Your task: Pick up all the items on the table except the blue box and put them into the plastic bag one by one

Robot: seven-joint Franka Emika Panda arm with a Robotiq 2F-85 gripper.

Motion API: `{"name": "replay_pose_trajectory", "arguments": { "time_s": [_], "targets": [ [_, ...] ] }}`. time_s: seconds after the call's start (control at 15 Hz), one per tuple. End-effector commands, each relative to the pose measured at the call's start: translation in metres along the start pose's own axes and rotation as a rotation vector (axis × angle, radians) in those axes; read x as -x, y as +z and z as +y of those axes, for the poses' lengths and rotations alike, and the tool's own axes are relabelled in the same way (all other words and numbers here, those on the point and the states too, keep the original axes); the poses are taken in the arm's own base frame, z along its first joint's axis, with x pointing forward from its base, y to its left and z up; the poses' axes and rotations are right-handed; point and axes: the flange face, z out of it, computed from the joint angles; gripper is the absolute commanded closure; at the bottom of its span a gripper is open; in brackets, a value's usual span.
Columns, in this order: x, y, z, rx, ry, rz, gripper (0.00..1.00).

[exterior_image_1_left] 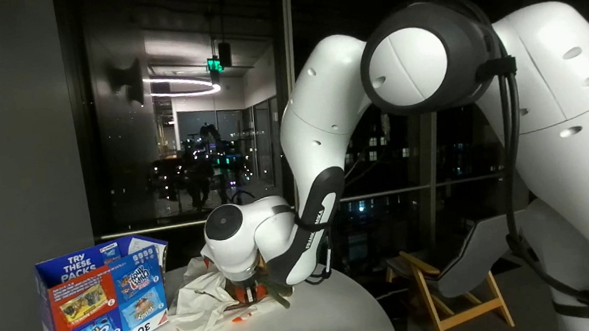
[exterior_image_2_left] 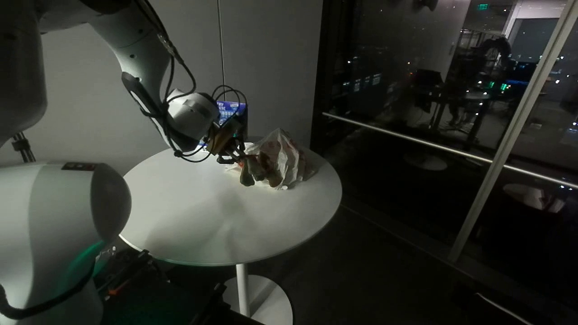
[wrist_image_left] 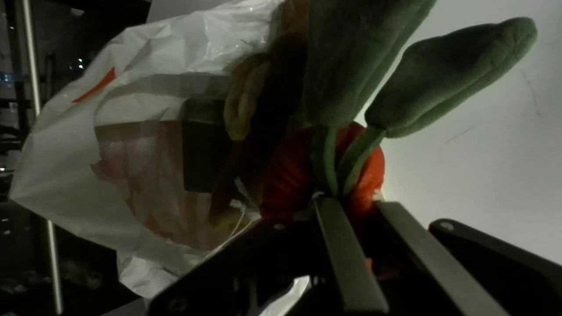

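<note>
A grey wall (exterior_image_1_left: 12, 149) meets dark windows (exterior_image_1_left: 184, 143) showing 1 glowing ring light (exterior_image_1_left: 185, 93), with a wood-framed chair (exterior_image_1_left: 476, 259) nearby.

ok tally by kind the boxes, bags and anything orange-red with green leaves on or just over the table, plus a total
Blue box: 1
Plastic bag: 1
Orange-red plush with green leaves: 1
Total: 3, not counting anything inside the bag, where it is too dark to tell
</note>
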Motion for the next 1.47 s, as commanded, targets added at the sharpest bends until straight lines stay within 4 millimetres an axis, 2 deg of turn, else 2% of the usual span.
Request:
{"name": "replay_pose_trajectory", "arguments": {
  "time_s": [0.0,0.13,0.33,0.73,1.0,1.4],
  "targets": [
    [-0.023,0.01,0.023,0.159,0.004,-0.025,0.88],
    [-0.027,0.013,0.037,0.239,0.031,-0.045,0.88],
    [-0.029,0.021,0.048,0.321,0.045,-0.098,0.88],
    [-0.023,0.061,0.052,0.228,0.098,-0.161,0.88],
    [-0.035,0.078,0.059,0.296,0.033,-0.145,0.88],
    [-0.056,0.086,0.063,0.407,-0.017,-0.075,0.9]
  ]
}}
